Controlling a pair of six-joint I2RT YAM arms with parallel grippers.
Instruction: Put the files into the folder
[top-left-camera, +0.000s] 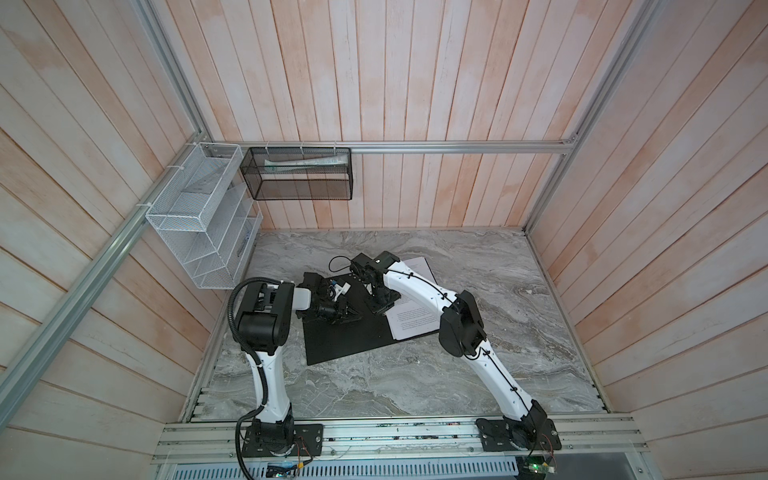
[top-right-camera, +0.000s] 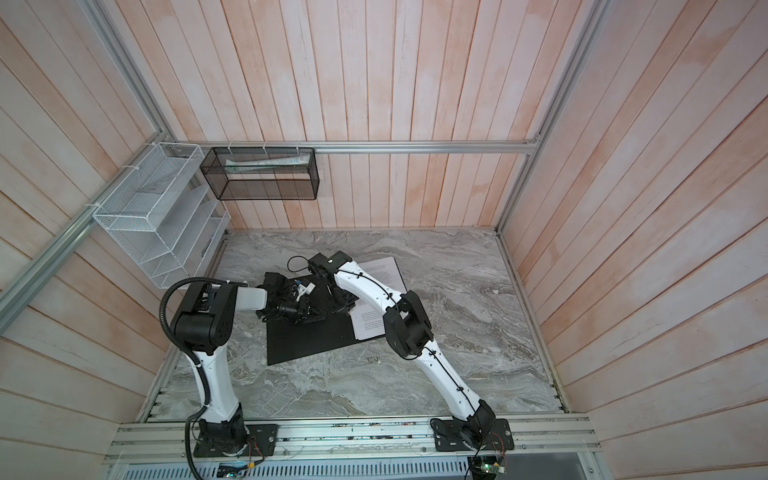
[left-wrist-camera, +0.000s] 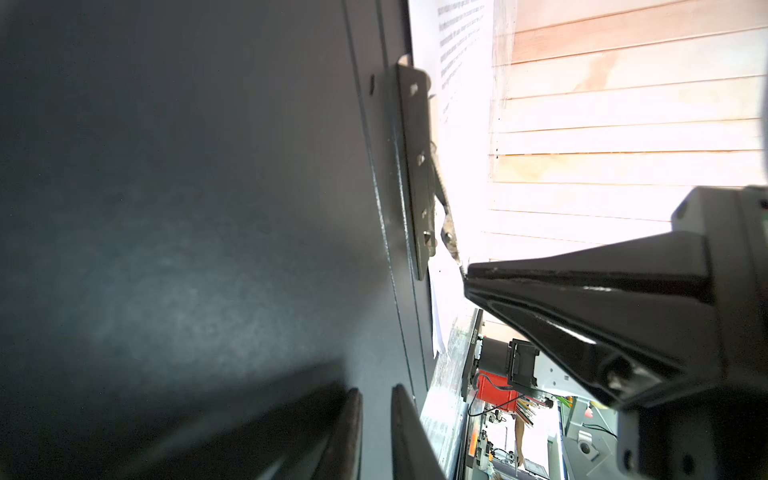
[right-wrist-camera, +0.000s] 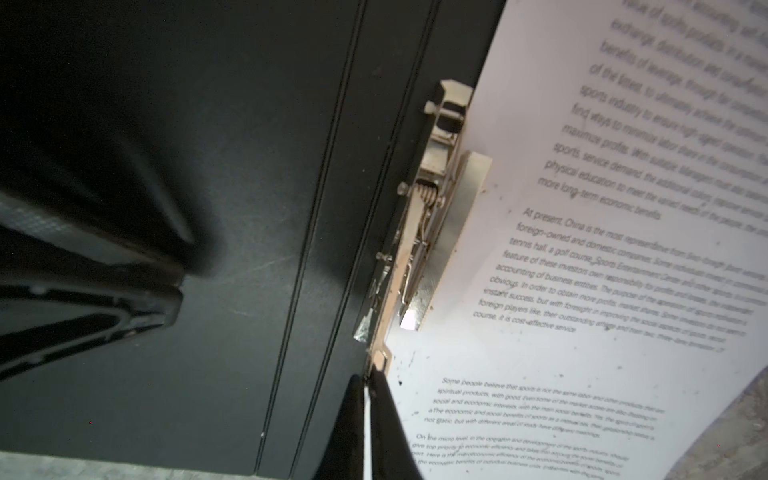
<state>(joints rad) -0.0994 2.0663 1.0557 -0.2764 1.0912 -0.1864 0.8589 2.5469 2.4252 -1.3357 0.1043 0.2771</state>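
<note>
The folder (top-left-camera: 345, 336) (top-right-camera: 307, 340) lies open on the marble table, black inside up. The files (top-left-camera: 415, 324) (top-right-camera: 370, 326), white sheets with black print, rest on its right half under the metal clip (right-wrist-camera: 436, 216) (left-wrist-camera: 419, 187) by the spine. My right gripper (right-wrist-camera: 366, 380) (top-left-camera: 377, 311) is shut on the end of the clip's raised lever. My left gripper (left-wrist-camera: 376, 395) (top-left-camera: 355, 318) is slightly open with nothing between its fingers. It hangs low over the folder's bare left half (left-wrist-camera: 208, 208), pointing toward the clip.
A white wire mesh organizer (top-left-camera: 199, 224) and a black mesh basket (top-left-camera: 299, 174) holding rolled paper hang on the back-left walls. Wood-panelled walls close in the marble table (top-left-camera: 478, 353) on three sides. Both arm bases stand on the front rail.
</note>
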